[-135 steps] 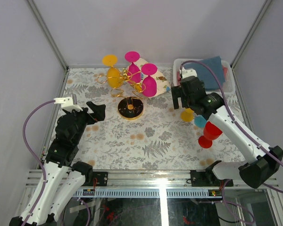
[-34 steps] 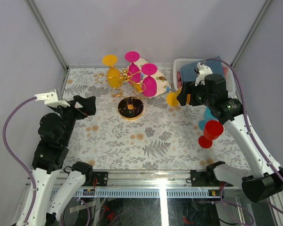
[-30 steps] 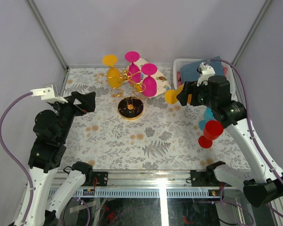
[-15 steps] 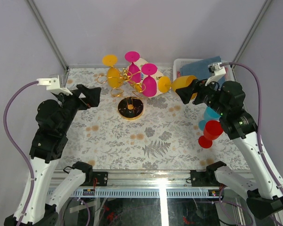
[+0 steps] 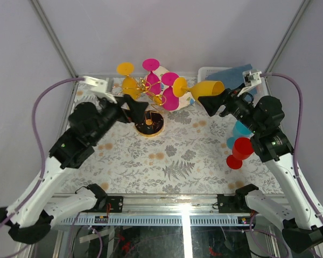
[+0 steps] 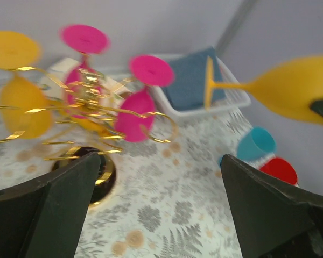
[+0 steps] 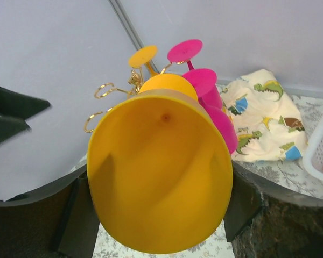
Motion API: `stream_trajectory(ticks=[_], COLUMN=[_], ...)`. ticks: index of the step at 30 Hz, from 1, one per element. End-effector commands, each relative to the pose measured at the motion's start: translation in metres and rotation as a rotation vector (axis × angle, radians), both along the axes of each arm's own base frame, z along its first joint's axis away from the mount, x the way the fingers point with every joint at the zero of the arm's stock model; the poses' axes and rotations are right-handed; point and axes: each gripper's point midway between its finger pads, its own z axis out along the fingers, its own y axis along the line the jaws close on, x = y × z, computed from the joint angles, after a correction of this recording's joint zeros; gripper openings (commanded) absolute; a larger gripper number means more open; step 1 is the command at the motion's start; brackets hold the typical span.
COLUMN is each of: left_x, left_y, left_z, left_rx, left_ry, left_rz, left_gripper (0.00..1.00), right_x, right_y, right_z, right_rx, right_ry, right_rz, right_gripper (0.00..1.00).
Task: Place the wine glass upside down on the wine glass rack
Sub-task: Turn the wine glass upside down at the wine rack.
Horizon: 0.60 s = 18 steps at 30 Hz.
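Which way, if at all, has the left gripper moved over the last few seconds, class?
Yes. The left gripper has swung rightward and farther from the arm bases, ending up close beside the wine glass rack.

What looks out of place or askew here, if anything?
Only the dinosaur-print cloth, crumpled beside the wine glass rack at the far edge, looks out of place. The yellow wine glass lies sideways in the right hand, foot toward the rack, which fits a carry. Nothing spilled or broken shows.
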Motion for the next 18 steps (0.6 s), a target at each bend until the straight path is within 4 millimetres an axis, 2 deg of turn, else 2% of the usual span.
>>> stream_trajectory(ticks=[1, 4, 7, 12, 18], left_x=[0.000, 0.000, 0.003, 0.006, 0.019], left_y=[-0.038, -0.065, -0.081, -0.095, -0.101], left_z=[0.018, 0.018, 0.015, 0.017, 0.012], left_rx=[0.014, -0.006, -0.001, -0.016, -0.012], left_ry=[-0.079, -0.086, -0.092, -0.109, -0.134], left_rz=[-0.024, -0.090, -0.119, -0.138, -0.089], left_gripper=[0.94, 0.93, 0.91, 0.84, 0.70], right_x=[-0.014, -0.020, -0.027, -0.036, -0.040], right_y=[0.007, 0.010, 0.016, 0.022, 0.026], right_z=[0.041, 0.044, 0.047, 0.049, 0.047], right_rx=[0.090, 0.113, 0.134, 0.152, 0.167], right_ry=[-0.133, -0.144, -0.155, -0.159, -0.149], right_rz=[0.063, 0.092, 0.145, 0.205, 0.234], right_gripper=[0.78, 0.78, 0.78, 0.78, 0.78])
